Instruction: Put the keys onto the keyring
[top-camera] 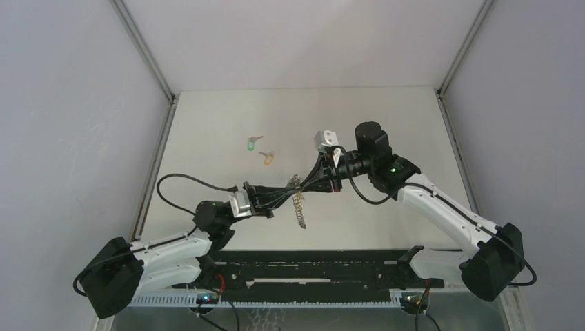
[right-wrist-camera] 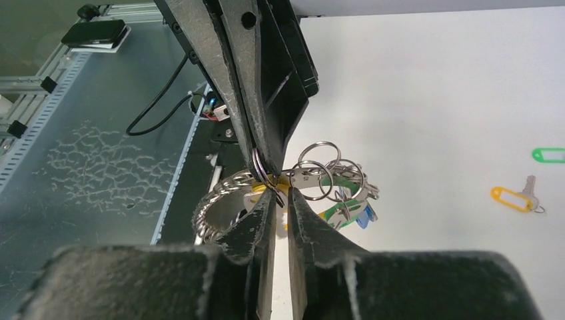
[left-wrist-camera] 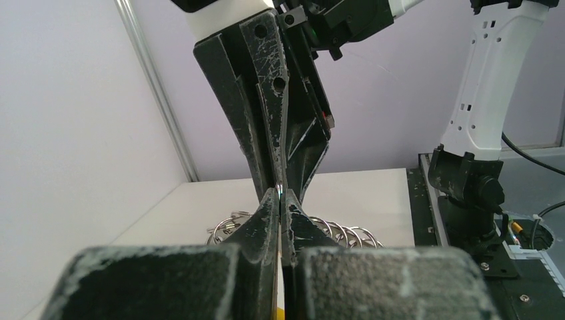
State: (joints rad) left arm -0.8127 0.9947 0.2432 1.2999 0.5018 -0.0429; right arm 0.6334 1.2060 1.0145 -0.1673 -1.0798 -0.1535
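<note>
The keyring [top-camera: 299, 210] hangs above the table between both grippers, a silvery chain loop [right-wrist-camera: 220, 200] carrying split rings and yellow, green and blue tags. My left gripper [top-camera: 290, 189] is shut on one of its small rings, and its jaws [left-wrist-camera: 281, 197] are pressed together on thin metal. My right gripper [top-camera: 303, 182] meets it tip to tip. A narrow gap shows between its jaws [right-wrist-camera: 282, 195], just under that ring, and nothing is clearly pinched. Two keys lie on the table behind: one with a green tag [top-camera: 253, 145] [right-wrist-camera: 550, 155] and one with an orange tag [top-camera: 268, 158] [right-wrist-camera: 512, 197].
The white table [top-camera: 386, 117] is walled in by pale panels with metal corner posts. A black rail [top-camera: 310, 265] with both arm bases runs along the near edge. Cables loop beside the left arm [top-camera: 176, 183].
</note>
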